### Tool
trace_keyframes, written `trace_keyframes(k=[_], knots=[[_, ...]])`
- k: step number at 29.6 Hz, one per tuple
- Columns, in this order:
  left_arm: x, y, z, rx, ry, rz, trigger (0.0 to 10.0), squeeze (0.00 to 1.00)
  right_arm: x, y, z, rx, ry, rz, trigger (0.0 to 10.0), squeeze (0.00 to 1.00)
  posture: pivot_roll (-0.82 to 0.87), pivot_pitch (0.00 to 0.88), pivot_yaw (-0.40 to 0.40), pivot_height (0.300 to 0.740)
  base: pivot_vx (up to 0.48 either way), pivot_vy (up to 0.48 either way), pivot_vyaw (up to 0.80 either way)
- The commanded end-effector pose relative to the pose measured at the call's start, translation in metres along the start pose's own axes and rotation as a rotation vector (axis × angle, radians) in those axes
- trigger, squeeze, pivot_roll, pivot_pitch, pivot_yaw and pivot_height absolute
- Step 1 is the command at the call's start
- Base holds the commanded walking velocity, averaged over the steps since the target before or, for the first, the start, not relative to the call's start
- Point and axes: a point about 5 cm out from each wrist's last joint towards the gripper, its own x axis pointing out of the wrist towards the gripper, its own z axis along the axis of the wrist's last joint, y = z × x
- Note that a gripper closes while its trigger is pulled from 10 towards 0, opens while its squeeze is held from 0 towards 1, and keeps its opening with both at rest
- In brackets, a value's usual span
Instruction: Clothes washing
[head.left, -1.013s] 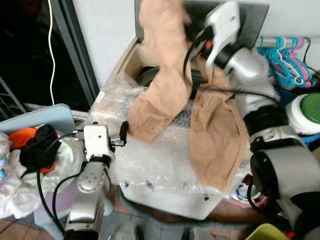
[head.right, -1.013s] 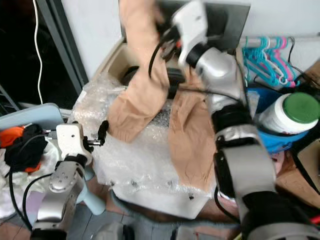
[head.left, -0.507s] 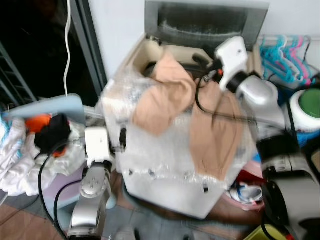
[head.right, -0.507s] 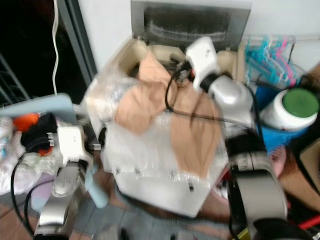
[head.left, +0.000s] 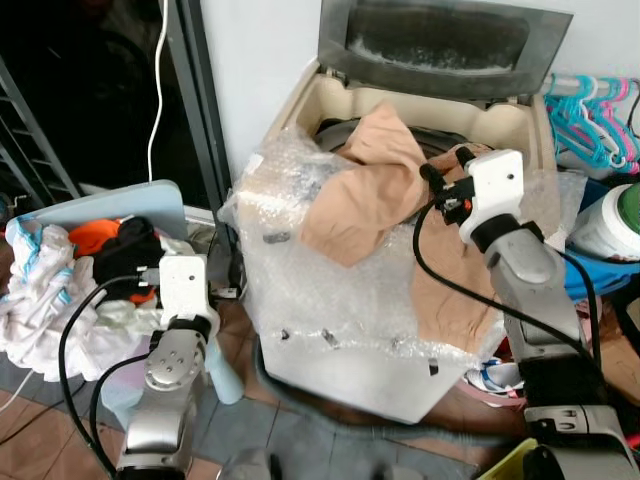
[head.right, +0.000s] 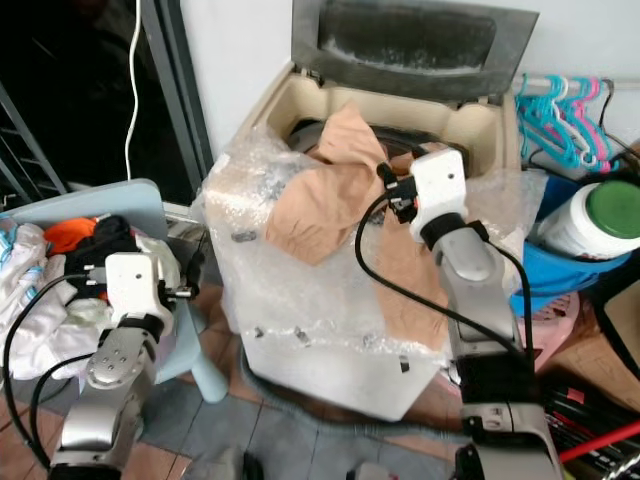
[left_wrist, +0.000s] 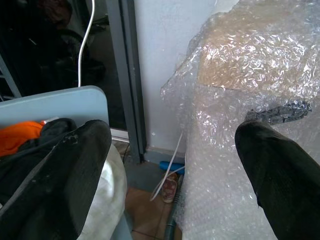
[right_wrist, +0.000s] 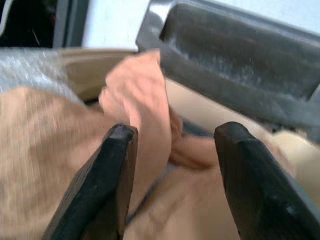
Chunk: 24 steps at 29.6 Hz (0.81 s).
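Bubble wrap (head.left: 330, 300) covers the front and top of a cream top-loading washing machine (head.left: 505, 120) whose dark grey lid (head.left: 440, 45) stands raised against the far white wall. Draped over the machine's near rim lies a peach-tan garment (head.left: 365, 195): one part bunches at the edge of the dark drum opening, another hangs down the right side of the front.

The right gripper (right_wrist: 170, 145) hovers above the machine's right rim, just over the garment. Its two black fingers (right_wrist: 102, 185) stand apart with the peach cloth showing between them; they do not pinch it. A black cable loops from the white wrist block down across the bubble wrap.

The left gripper (left_wrist: 170, 150) is held low at the left of the machine, near its wrapped corner, its fingers spread wide and holding nothing. Behind it a pale blue plastic chair (head.left: 120, 205) carries a heap of laundry (head.left: 60, 290) in white, orange and black.

A white cord (head.left: 155, 90) hangs down before a dark doorway on the far left. Right of the machine, turquoise and pink plastic hangers (head.left: 590, 110) hang on a rail, and a white jar with a green lid (head.right: 600, 215) rests on something blue. The floor is tiled.
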Motion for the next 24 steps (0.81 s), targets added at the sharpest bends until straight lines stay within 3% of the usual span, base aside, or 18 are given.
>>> trace_keyframes(k=[1,2,3,4,6,7,8,9,10,12,17,23,24], knots=[[0.000,-0.007,0.003,-0.003,-0.010,-0.025,10.0,0.00,-0.006,-0.004,-0.015,-0.019,0.111,-0.045,10.0,0.62,-0.05,0.000,0.026,0.740,0.000,0.000,0.00],[0.000,-0.008,0.003,-0.002,-0.010,-0.026,10.0,0.00,-0.006,-0.005,-0.017,-0.020,0.127,-0.059,10.0,0.62,-0.05,0.000,0.026,0.740,0.000,0.000,0.00],[0.000,-0.008,0.003,-0.001,-0.009,-0.028,10.0,0.00,-0.007,-0.011,-0.019,-0.046,0.150,-0.108,10.0,0.41,-0.04,0.000,0.026,0.740,0.000,0.000,0.00],[0.000,-0.008,0.003,0.000,-0.009,-0.028,10.0,0.00,-0.007,-0.016,-0.020,-0.062,0.161,-0.151,10.0,0.38,-0.04,0.000,0.026,0.740,0.000,0.000,0.00],[0.000,-0.007,0.004,0.001,-0.008,-0.027,10.0,0.00,-0.008,-0.022,-0.021,-0.068,0.173,-0.203,10.0,0.22,-0.04,0.000,0.025,0.740,0.000,0.000,0.00],[0.000,-0.006,0.003,0.002,-0.005,-0.024,10.0,0.00,-0.009,-0.020,-0.026,-0.035,0.210,-0.201,9.1,0.19,-0.04,0.000,0.025,0.740,0.000,0.000,0.00],[0.000,-0.005,0.003,0.003,-0.004,-0.023,10.0,0.00,-0.009,-0.019,-0.027,-0.015,0.222,-0.201,9.1,0.19,-0.04,0.000,0.025,0.740,0.000,0.000,0.00],[0.001,-0.005,0.003,0.003,-0.003,-0.022,10.0,0.00,-0.009,-0.018,-0.030,0.014,0.237,-0.202,1.7,0.14,-0.04,0.000,0.024,0.740,0.000,0.000,0.00],[0.001,-0.005,0.003,0.003,-0.002,-0.022,10.0,0.00,-0.009,-0.015,-0.034,0.040,0.264,-0.189,0.0,0.06,-0.04,0.000,0.024,0.740,0.000,0.000,0.00],[0.001,-0.006,0.003,0.002,-0.001,-0.024,10.0,0.00,-0.009,-0.012,-0.036,0.073,0.281,-0.173,0.0,0.00,-0.04,0.000,0.024,0.740,0.000,0.000,0.00],[0.002,-0.007,0.003,0.002,0.001,-0.028,10.0,0.00,-0.008,-0.008,-0.037,0.107,0.289,-0.155,0.0,0.00,-0.04,0.000,0.024,0.740,0.000,0.000,0.00],[0.002,-0.009,0.000,0.006,0.017,-0.034,10.0,0.00,0.000,0.003,-0.022,0.184,0.208,-0.054,0.0,0.00,-0.04,0.000,0.022,0.740,0.000,0.000,0.00],[0.003,-0.009,0.000,0.006,0.016,-0.032,10.0,0.00,0.002,0.009,-0.017,0.196,0.189,0.018,0.0,0.00,-0.04,0.000,0.020,0.740,0.000,0.000,0.00]])
